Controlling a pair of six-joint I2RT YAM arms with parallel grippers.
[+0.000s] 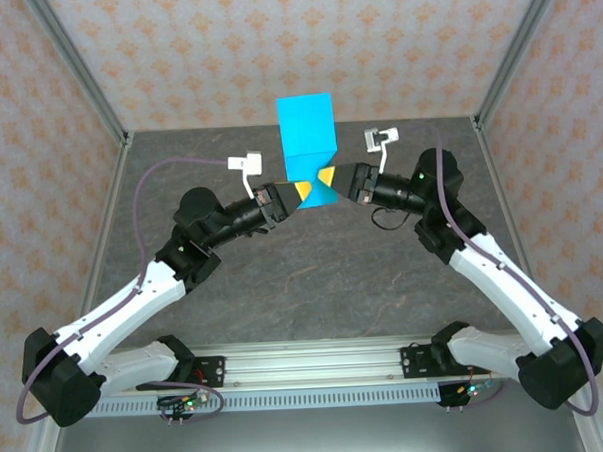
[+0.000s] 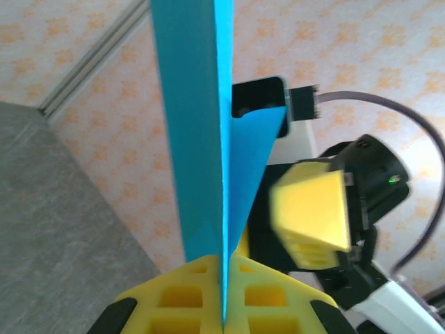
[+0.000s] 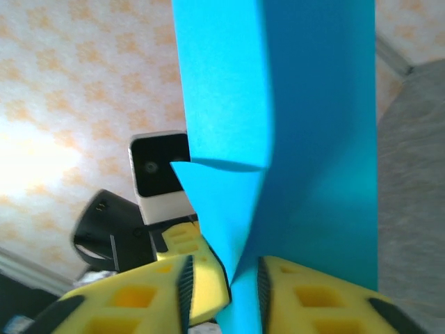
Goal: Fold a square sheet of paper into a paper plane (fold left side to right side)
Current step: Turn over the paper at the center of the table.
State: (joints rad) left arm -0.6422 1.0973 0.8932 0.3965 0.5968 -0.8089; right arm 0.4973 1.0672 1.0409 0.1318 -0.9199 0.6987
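Two robot arms meet in mid-air above a grey tabletop [image 1: 314, 275], w/ a part-folded cyan paper [image 1: 307, 126] standing upright btwn them. The paper is lifted off the tabletop. It narrows to a waist where the claws meet, flares out again below them, and the wider, doubled part rises above.

The left claw [image 2: 224, 278] is clenched on the paper's lower part, yellow pads pressed together w/ the sheet edge-on btwn them. The right claw [image 3: 243, 285] looks released: its yellow fingers [image 3: 306, 296] stand apart and the paper passes thru the gap w/ no squeeze to be seen.

Step in hand, as I judge it: a regrip, so the left-to-right fold can go on. To do it well, the left claw needs a firm, steady pinch, since it alone carries the paper. The right claw should back off straight w/o dragging a flap, then take a free edge clear of the left pads. Line up edges before pressing any crease. Thin paper buckles, so go slow.

Around: a white wrist camera [image 1: 244, 163] on each arm, purple cable [image 1: 159, 172], patterned walls [image 1: 274, 47], metal frame posts. Main obstruction: the two claws sit v. close, fingers crowding each other at the paper's waist.
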